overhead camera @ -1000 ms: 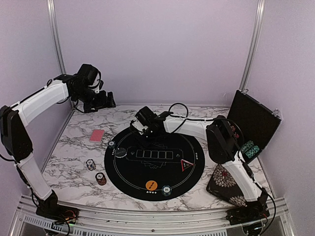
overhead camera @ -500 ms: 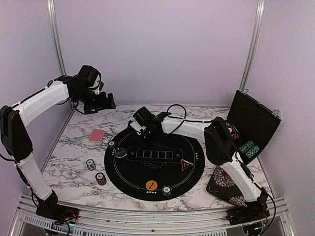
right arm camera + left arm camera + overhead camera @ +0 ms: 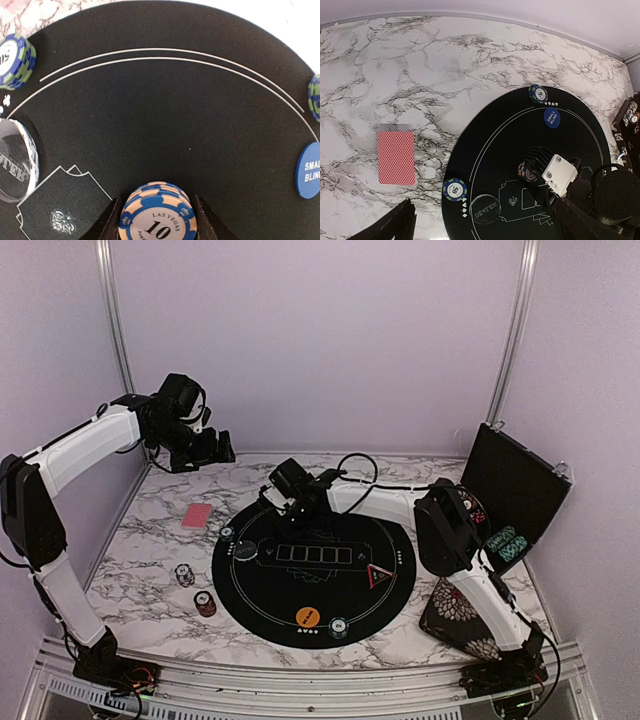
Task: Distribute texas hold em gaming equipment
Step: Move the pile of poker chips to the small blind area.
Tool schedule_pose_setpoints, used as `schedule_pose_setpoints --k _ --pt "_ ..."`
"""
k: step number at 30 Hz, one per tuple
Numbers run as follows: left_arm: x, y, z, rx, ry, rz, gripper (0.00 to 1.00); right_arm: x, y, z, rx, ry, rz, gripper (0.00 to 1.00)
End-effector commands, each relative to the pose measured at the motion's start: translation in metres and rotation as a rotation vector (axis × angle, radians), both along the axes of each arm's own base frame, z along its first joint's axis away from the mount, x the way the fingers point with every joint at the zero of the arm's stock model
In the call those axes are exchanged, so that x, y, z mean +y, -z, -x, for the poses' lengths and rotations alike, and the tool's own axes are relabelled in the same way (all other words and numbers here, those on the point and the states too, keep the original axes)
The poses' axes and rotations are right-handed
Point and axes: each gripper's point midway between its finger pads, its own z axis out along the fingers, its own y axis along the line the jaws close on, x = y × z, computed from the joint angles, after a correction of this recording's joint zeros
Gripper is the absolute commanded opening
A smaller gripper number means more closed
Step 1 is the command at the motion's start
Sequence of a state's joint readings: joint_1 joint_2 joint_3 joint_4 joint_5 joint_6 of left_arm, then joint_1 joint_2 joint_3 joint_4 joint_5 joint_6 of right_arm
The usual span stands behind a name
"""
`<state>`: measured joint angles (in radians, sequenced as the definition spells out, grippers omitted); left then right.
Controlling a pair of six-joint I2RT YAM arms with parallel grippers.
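My right gripper [image 3: 157, 204] is shut on a blue-and-peach chip stack [image 3: 158, 220] marked 10, low over the far part of the round black mat [image 3: 165, 115]. From above, that gripper [image 3: 283, 502] sits at the mat's back edge. A green-blue 50 stack [image 3: 455, 190] and a clear dealer disc [image 3: 485, 210] lie at the mat's left rim. A second 50 stack [image 3: 538, 93] and the blue small-blind disc [image 3: 551, 118] lie at its back rim. Pink-red cards [image 3: 198, 515] lie on the marble. My left gripper [image 3: 215, 447] hangs open, high at the back left.
Two chip stacks [image 3: 184, 575] [image 3: 205, 603] stand on the marble left of the mat. A red-edged triangle [image 3: 377, 576], an orange disc [image 3: 308, 617] and another chip stack [image 3: 339, 626] sit on the mat. An open black case [image 3: 510, 490] and a floral pouch [image 3: 455, 610] are at the right.
My right gripper has shifted slightly left along the mat's back edge. The left arm has not moved.
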<state>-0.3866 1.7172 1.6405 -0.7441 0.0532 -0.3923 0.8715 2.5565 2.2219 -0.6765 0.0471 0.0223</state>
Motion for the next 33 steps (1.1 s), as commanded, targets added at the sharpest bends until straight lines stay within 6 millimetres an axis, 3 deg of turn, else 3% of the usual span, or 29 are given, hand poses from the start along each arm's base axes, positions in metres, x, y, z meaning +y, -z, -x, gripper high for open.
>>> schedule_pose_setpoints --k 1,7,14,26,33 --pt "0.001 -0.015 0.003 -0.037 0.011 0.016 0.99 -0.011 0.016 0.000 0.011 0.031 0.042 0.41" --pt "0.000 -0.014 0.001 -0.034 0.015 0.020 0.99 -0.020 0.018 -0.001 0.011 0.058 0.044 0.35" --pt "0.000 -0.013 0.001 -0.035 0.018 0.018 0.99 -0.044 0.020 -0.008 0.004 0.138 0.054 0.34" --pt "-0.002 -0.010 -0.001 -0.027 0.018 0.023 0.99 -0.108 0.033 -0.014 0.029 0.275 0.081 0.33" --pt "-0.003 -0.010 -0.001 -0.029 0.020 0.027 0.99 -0.152 0.039 -0.029 0.037 0.360 0.092 0.33"
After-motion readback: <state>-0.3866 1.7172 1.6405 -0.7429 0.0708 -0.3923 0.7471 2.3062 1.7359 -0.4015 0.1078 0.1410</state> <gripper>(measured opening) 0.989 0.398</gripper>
